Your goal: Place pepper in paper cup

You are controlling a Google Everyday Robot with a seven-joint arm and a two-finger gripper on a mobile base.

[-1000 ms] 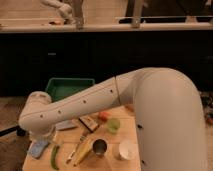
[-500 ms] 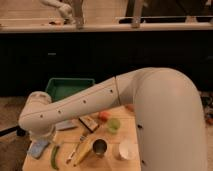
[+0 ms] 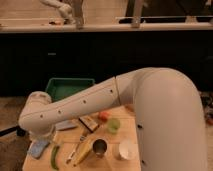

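1. One pepper (image 3: 54,156), dark green and slender, lies flat near the front left corner of the surface (image 3: 108,163), outside any cup.
2. One paper cup (image 3: 126,149), white and upright, stands near the front right edge, well apart from the pepper.
3. Between the two stand one steel cup (image 3: 99,147) and, just to its left, one yellow banana (image 3: 84,151) lying at a slant. A thin utensil (image 3: 74,150) lies between the banana and the pepper.
4. Farther back sit one round light-green fruit (image 3: 114,125), with one small red item (image 3: 103,116) just behind it, and one brown packet (image 3: 89,122) to their left.
5. One blue cloth-like thing (image 3: 39,148) lies at the left edge, just beside the pepper.
6. One green bin (image 3: 67,88) sits beyond the back left corner.
7. The white arm (image 3: 85,102) stretches across the back of the surface from the right and bends down at the left edge. The gripper (image 3: 40,136) hangs there, above the blue thing and near the pepper. The bend covers most of it, so I cannot tell whether it is spread or pressed together.
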